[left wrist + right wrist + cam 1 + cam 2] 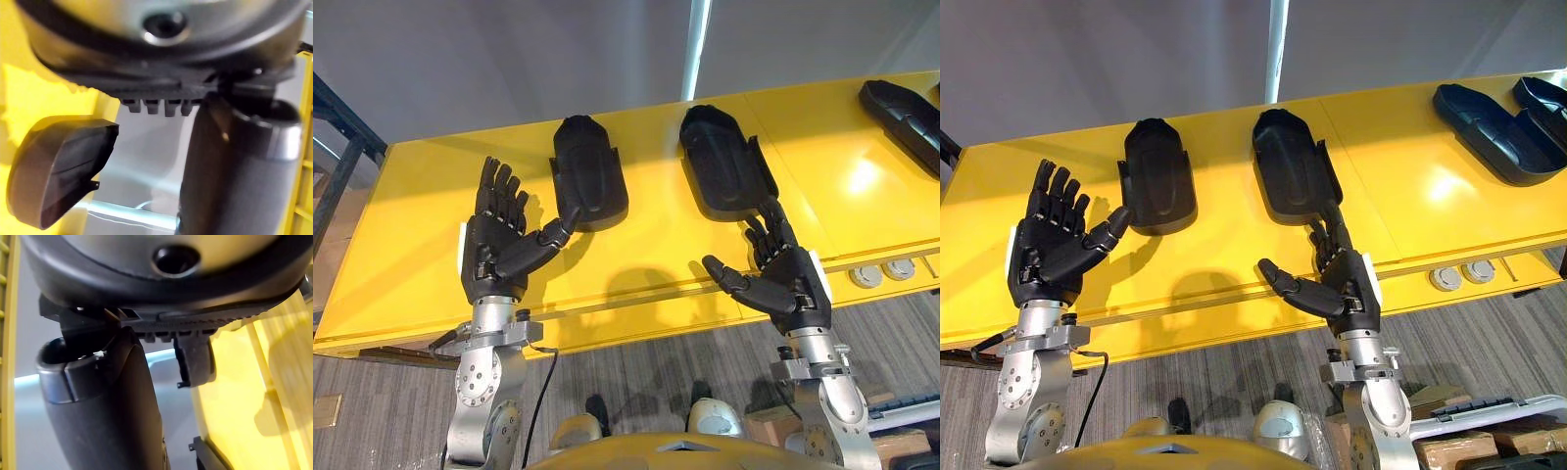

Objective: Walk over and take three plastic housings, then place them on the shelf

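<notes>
Black moulded plastic housings (590, 171) lie on yellow desk (656, 250), none lifted | left hand (494, 245) and right hand (790, 279) hover beside two, fingers spread, empty | all three picks and shelf placement apparently remain.

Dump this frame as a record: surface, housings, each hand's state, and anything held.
surface: yellow table
left housing: black plastic, lying on the table ahead of the left hand
centre housing: black plastic, lying on the table ahead of the right hand
far-right housings: two more, side by side at the table's right end
left hand: open, thumb tip at the left housing's near edge, contact unclear
right hand: open, fingertips by the centre housing's near end
held: nothing in either hand
other: two round discs on the table's front right
</notes>
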Controlling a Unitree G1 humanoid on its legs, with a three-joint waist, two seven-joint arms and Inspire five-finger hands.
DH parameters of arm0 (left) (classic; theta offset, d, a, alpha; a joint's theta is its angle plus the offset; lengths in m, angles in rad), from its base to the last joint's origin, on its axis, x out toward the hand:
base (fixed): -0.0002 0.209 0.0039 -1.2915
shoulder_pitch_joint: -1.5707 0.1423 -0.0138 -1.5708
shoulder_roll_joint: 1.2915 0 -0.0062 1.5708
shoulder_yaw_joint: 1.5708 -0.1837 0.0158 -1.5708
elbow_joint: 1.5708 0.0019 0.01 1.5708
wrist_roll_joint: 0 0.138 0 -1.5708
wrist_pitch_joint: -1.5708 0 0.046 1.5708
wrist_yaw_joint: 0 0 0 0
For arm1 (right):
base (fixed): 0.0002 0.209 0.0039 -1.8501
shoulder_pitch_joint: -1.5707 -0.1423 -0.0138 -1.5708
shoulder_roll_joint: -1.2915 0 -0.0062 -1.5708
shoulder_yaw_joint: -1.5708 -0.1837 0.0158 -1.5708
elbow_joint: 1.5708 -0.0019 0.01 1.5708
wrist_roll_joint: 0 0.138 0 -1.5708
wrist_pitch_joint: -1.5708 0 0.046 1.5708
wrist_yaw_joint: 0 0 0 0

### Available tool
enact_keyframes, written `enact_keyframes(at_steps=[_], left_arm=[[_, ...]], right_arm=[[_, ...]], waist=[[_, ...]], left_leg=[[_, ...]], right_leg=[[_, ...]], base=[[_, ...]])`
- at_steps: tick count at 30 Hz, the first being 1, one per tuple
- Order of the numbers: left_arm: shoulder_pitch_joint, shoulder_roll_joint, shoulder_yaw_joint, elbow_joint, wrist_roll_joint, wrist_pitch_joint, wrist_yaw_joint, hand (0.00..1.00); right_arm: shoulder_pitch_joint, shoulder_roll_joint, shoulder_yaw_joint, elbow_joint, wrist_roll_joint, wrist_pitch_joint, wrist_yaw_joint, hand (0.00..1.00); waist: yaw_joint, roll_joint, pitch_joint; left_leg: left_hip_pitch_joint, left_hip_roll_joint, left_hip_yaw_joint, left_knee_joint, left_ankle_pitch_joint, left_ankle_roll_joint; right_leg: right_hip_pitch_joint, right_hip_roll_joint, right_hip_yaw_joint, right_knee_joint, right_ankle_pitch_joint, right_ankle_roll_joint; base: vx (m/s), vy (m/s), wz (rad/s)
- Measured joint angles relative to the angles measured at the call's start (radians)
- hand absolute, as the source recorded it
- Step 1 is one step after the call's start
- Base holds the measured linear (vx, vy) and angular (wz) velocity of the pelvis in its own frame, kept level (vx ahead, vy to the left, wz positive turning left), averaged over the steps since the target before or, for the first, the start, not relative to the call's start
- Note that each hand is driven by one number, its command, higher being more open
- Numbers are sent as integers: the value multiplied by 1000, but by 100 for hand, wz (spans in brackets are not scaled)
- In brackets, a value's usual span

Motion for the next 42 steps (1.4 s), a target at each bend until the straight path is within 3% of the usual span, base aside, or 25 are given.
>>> enact_keyframes(at_steps=[16, 42], left_arm=[[3, 1, 4, 1, 2, 0, -3, 100], [2, 9, 35, 7, 14, 9, -32, 100]], right_arm=[[-40, 0, -33, 0, -39, 16, -24, 100], [-172, -1, -51, 71, -157, 38, -83, 100]], waist=[[21, -1, -1], [27, -8, -23]], left_leg=[[-15, 1, -24, 16, 0, 0], [-16, 0, -56, 12, 9, 0]], right_leg=[[7, 0, -14, 1, 1, 0], [30, -1, -51, -10, 2, 1]], base=[[-3, -1, 3], [-3, -2, 3]])
